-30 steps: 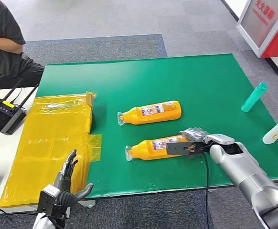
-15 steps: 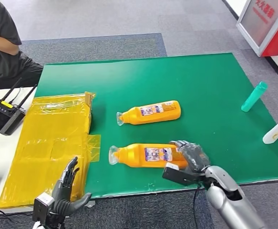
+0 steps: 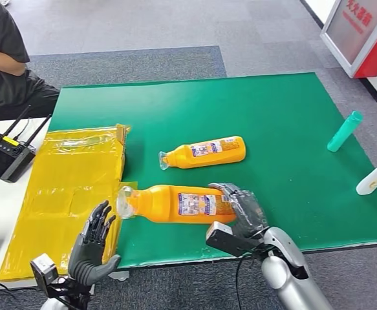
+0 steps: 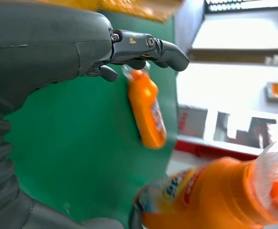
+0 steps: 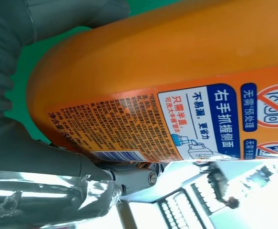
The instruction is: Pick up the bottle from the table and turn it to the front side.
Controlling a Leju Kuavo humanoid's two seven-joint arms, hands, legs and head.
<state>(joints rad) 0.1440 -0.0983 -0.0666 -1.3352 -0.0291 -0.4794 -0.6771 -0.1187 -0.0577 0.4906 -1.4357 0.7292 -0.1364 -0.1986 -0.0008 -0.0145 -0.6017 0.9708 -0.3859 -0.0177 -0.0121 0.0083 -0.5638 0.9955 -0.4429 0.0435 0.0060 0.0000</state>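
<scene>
1. In the head view, an orange bottle (image 3: 176, 203) is grasped at its base end by the right robot hand (image 3: 242, 210). The bottle is held lying on its side over the near part of the green tabletop (image 3: 284, 110), and its clear cap end is seen over the edge of a yellow plastic sheet (image 3: 64, 194). The left robot hand (image 3: 94, 242) is raised near the front edge, released, with fingers apart and nothing in it. A second orange bottle (image 3: 203, 152) is lying on the tabletop behind the held one, apart from it. A teal bottle (image 3: 344, 130) and a white bottle (image 3: 376, 175) are seen at the far right. A black remote controller (image 3: 6, 155) is placed at the left, and a seated person (image 3: 6, 58) is seen behind it.

2. In the left wrist view, the left robot hand (image 4: 40, 52) is shown with fingers stretched out. The held bottle (image 4: 216, 195) is seen close, blurred, and the second bottle (image 4: 147, 109) is lying on the green surface.

3. In the right wrist view, the printed label of the held bottle (image 5: 173, 71) is seen close, with the thumb of the right robot hand (image 5: 40, 157) at the bottle's plain orange side.
</scene>
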